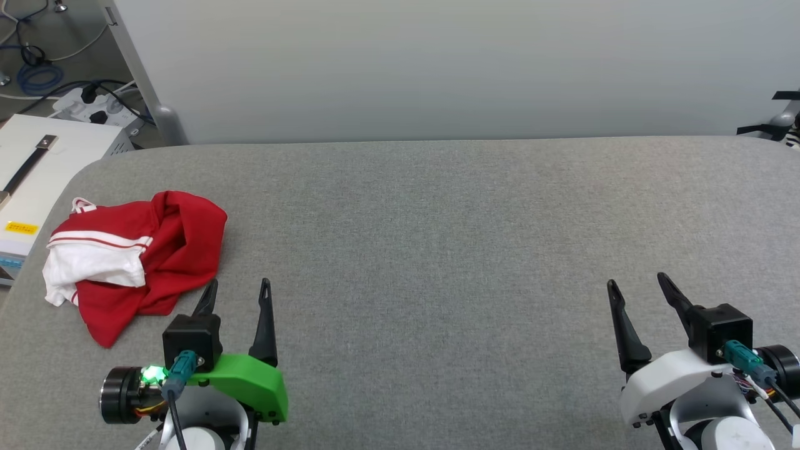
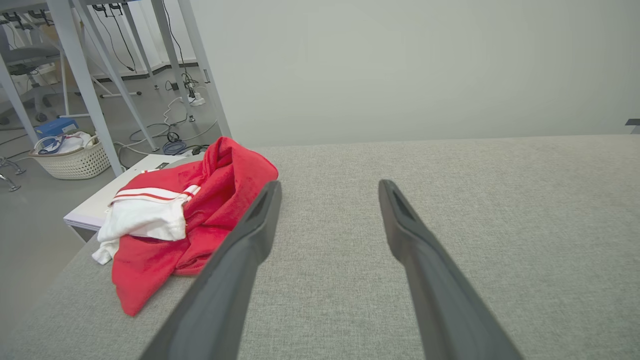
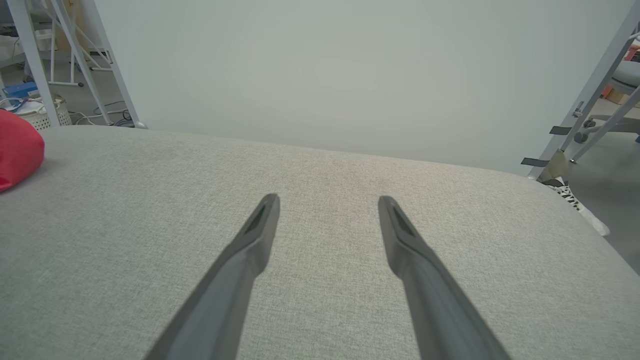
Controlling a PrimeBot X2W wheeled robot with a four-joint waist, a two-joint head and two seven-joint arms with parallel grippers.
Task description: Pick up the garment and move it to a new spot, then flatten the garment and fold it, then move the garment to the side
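Two grippers are raised at the near edge of the grey padded table (image 1: 437, 250), one at 7 o'clock and one at 5 o'clock in the head view, each with its long dark fingers pointing away from the robot, toward 12 o'clock. The left gripper (image 1: 240, 282), on its green-shelled wrist, has its jaws spread wide with nothing between them but bare fabric surface; the left wrist view shows the same gap, with both fingers well above the table. The right gripper (image 1: 637, 280), on its white-shelled wrist, also shows its two fingers clearly parted and holding nothing, and they lean slightly toward 11 o'clock. The garment (image 1: 181, 250) lies in a crumpled heap at about 10 o'clock from the left gripper, near the table's left edge, red cloth bunched over a white sleeve with red-white striped trim. Its near red hem comes just beside the tip of the left gripper's outer finger; whether they touch cannot be told. From the right gripper the garment is well apart, far off at 9 o'clock. Beyond the table's far edge at 12 o'clock stands a plain pale wall panel (image 1: 437, 62), and at 10 o'clock a white box (image 1: 37, 162) sits beside the table, with cables (image 1: 37, 75) on the floor behind it.
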